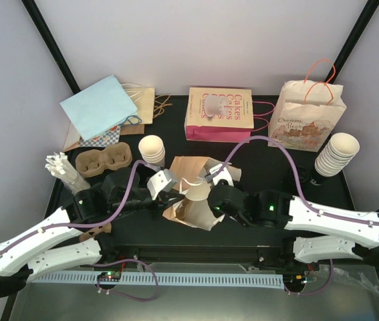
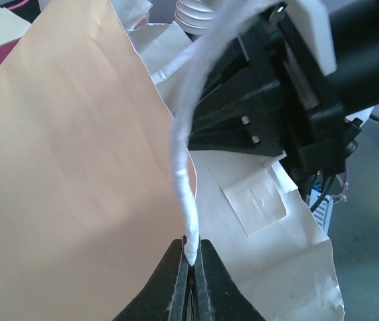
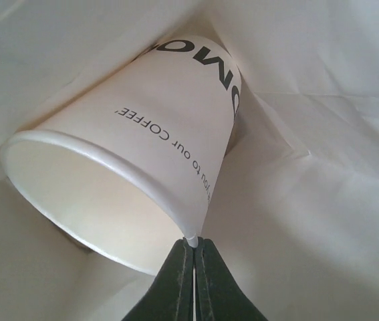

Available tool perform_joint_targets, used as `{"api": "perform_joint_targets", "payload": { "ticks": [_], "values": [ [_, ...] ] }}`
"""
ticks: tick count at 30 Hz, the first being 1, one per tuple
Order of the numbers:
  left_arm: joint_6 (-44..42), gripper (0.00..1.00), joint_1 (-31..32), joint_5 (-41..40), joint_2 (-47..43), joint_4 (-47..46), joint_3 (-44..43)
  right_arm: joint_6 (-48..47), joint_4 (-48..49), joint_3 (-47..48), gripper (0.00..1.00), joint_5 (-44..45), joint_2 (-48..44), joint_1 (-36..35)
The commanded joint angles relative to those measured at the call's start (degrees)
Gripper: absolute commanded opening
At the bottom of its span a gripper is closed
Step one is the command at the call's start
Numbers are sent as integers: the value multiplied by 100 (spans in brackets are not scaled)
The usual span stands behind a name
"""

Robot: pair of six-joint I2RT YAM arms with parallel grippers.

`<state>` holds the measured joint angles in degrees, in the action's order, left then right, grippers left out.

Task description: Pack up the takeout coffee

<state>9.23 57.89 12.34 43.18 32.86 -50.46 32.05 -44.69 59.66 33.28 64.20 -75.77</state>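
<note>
The takeout coffee cup (image 3: 142, 134) is a white paper cup with black print. It lies tilted on its side inside a brown paper bag (image 1: 192, 204) with a white lining (image 3: 323, 200), mouth towards the camera and no lid on it. My right gripper (image 3: 194, 249) is shut on the cup's rolled rim, reaching into the bag's mouth (image 1: 209, 197). The bag's white twisted handle (image 2: 181, 167) is pinched in my shut left gripper (image 2: 192, 257), next to the bag's tan outer side (image 2: 62, 167). In the top view the left gripper (image 1: 174, 197) sits at the bag's left edge. The cup itself can be seen between the grippers.
Stacks of nested cream cups stand at back left (image 1: 152, 148) and at the right (image 1: 337, 154). A brown pulp carrier (image 1: 103, 160) lies at the left. Along the back are a blue bag (image 1: 99, 105), a pink "Cakes" bag (image 1: 219, 114) and a printed bag with orange handles (image 1: 307, 117).
</note>
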Motion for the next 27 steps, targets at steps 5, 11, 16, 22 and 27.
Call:
{"api": "perform_joint_targets", "payload": {
  "ticks": [5,11,16,22,27],
  "values": [
    [38,2,56,33,25,-48,-100,210,-395,296,1,-506,-506,17],
    [94,2,56,-94,-36,-61,-116,385,-977,695,1,-436,-784,10],
    [142,2,56,-237,-38,-37,-142,394,-1080,1057,1,-512,-1210,11],
    [238,2,56,-334,-20,-55,-184,439,-1148,1477,1,-437,-1691,10],
    [320,2,56,-451,8,-94,-202,627,-1423,1784,1,-69,-1876,16]
  ]
}}
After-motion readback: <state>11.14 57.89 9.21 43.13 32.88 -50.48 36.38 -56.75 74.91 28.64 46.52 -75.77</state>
